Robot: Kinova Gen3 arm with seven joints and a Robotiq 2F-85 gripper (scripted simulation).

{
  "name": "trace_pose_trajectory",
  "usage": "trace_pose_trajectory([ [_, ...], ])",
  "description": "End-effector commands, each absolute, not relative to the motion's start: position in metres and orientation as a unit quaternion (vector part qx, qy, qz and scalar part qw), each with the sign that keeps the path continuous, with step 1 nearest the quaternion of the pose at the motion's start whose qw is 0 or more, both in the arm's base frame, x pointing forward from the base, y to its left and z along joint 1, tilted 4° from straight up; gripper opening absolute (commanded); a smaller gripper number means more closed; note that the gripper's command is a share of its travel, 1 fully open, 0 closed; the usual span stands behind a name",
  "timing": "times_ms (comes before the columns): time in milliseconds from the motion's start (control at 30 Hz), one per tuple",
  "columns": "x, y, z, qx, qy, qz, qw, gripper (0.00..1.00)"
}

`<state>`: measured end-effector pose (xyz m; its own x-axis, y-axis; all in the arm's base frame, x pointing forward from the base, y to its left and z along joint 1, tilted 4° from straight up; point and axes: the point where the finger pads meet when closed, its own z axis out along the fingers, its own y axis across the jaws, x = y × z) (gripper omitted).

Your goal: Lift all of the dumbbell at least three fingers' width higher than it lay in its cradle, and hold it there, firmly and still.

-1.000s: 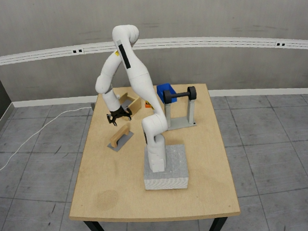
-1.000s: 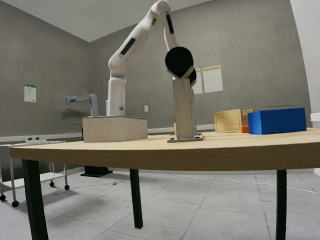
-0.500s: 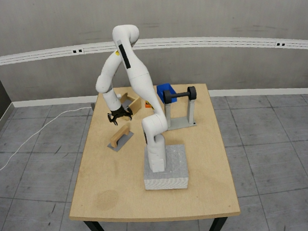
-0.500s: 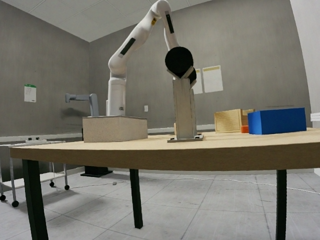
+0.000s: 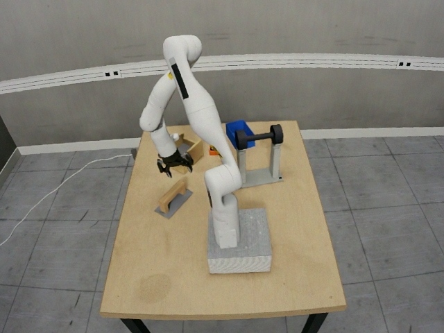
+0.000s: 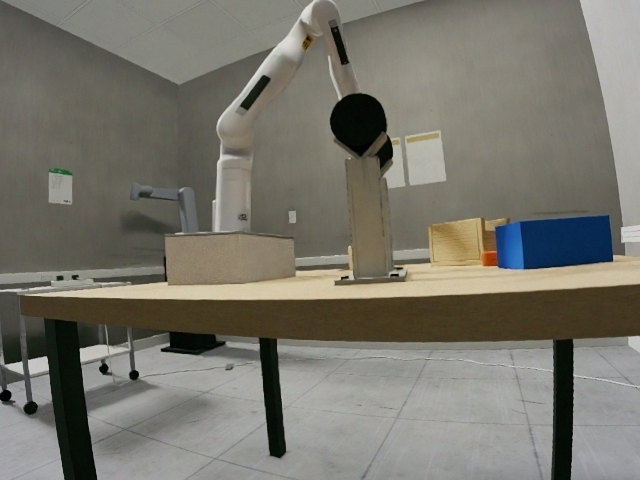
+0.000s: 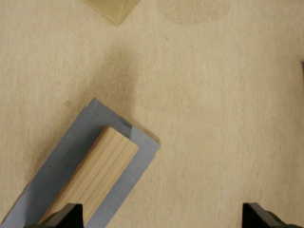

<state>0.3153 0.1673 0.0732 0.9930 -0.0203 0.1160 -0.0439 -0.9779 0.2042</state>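
Right now the pincer hangs fully open and empty at centre left of the top view, above a wooden-handled trowel. The dumbbell rests in its cradle, centre right, well apart. Crossing over, the arm could clip the cradle's posts and tip it.

The wooden table carries a grey pedestal, cradle stand, blue bin and wooden box.

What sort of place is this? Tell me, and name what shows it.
Likely a robotics lab or test room: a white robot arm bolted to a block on a wooden table, bare grey walls with posted sheets, and a wheeled cart on the tiled floor.
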Motion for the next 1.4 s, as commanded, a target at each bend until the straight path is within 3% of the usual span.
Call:
trace_pose_trajectory([
  [0,0.323,0.161,0.077,0.991,-0.061,0.062,0.104,1.0],
  [300,0.326,0.156,0.079,0.988,-0.091,0.063,0.105,1.0],
  [667,0.353,0.121,0.096,0.936,-0.328,0.078,0.103,1.0],
  [1367,0.367,0.101,0.107,0.878,-0.461,0.086,0.095,1.0],
])
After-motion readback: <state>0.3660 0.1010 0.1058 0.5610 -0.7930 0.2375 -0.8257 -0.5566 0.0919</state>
